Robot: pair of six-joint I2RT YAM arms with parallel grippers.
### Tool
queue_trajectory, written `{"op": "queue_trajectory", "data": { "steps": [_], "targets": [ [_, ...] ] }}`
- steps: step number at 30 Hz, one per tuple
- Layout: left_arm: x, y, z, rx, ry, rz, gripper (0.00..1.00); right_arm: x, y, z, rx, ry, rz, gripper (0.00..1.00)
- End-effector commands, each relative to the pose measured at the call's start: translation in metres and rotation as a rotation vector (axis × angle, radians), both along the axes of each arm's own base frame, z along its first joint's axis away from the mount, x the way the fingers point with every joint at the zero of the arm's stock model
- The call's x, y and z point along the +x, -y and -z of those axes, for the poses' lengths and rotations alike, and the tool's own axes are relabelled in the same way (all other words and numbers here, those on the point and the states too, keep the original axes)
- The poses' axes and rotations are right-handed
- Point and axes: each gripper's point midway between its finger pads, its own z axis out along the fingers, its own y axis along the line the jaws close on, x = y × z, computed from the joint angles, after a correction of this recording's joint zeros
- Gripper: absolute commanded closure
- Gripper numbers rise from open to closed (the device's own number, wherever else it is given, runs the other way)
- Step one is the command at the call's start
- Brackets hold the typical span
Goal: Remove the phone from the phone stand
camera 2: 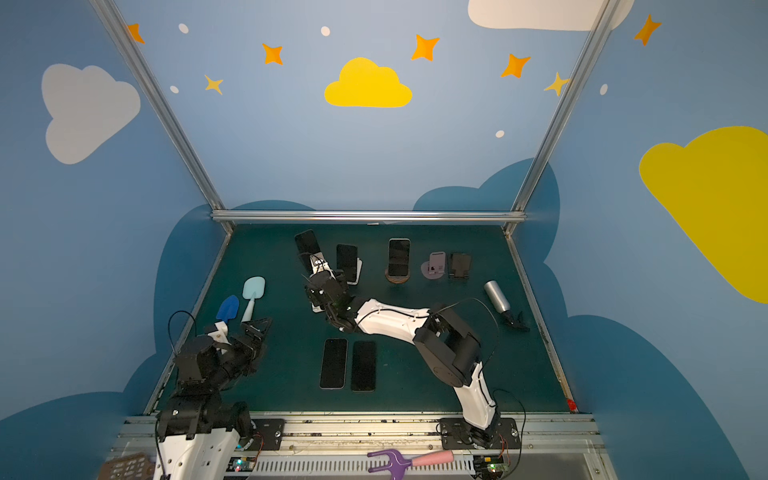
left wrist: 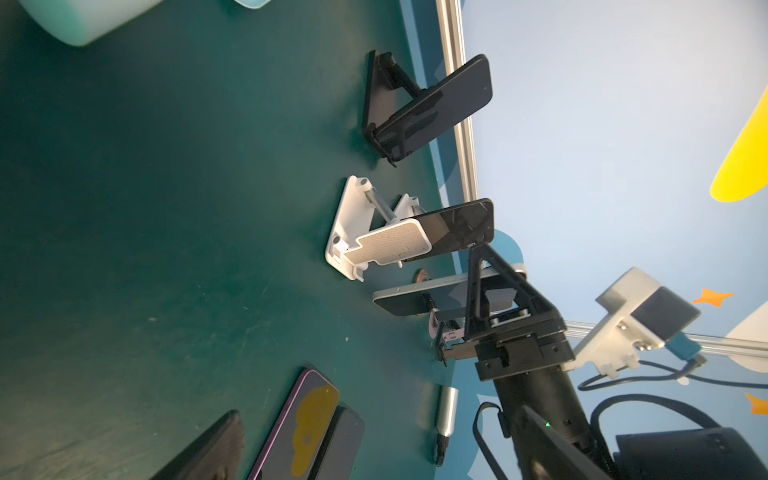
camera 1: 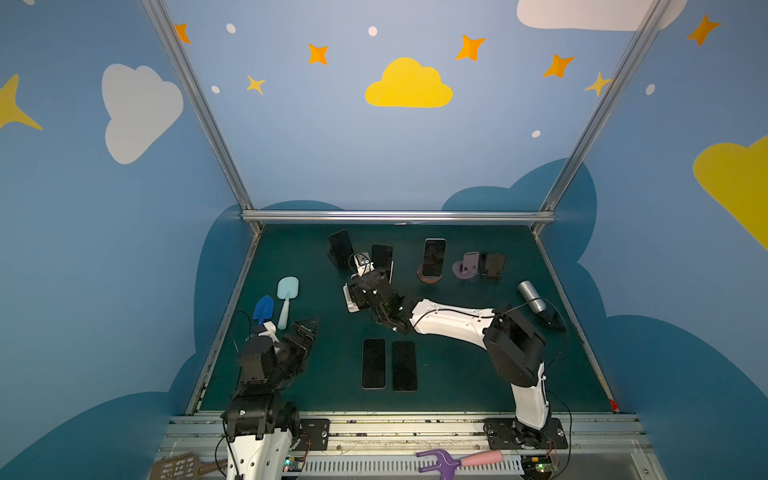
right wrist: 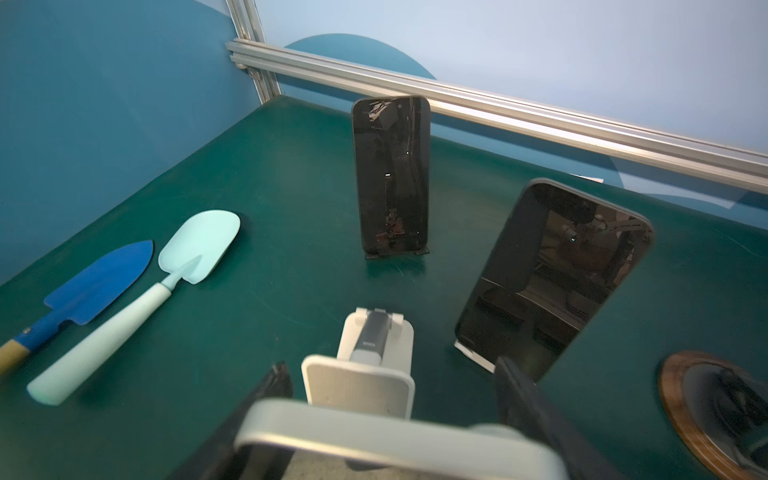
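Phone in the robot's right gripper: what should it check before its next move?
1. Right gripper shut on the phone: ok.
2. Phone off the white stand, whose plate is bare: ok.
3. Left gripper open and off to the side: ok.
4. Enough gap to the dark standing phone close by: cannot tell.
5. Bare table free beside the two flat phones for setting it down: ok.

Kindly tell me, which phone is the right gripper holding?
The silver-edged phone by the empty white stand; the rest sit in stands or lie flat.
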Motion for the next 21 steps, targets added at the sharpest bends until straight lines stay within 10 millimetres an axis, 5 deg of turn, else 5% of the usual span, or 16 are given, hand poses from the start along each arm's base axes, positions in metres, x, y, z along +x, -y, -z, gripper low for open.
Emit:
{"op": "queue_trajectory", "data": {
  "steps": [1, 21],
  "targets": [
    [0.003, 0.005, -0.016, -0.015, 0.054, 0.026, 0.00, -0.001, 0.016, -0.034, 0.045, 0.035, 0.016, 0.34],
    [0.023, 0.049, -0.015, -0.040, 0.128, 0.175, 0.00, -0.030, 0.159, -0.006, -0.060, -0.129, 0.191, 0.35]
  ]
}}
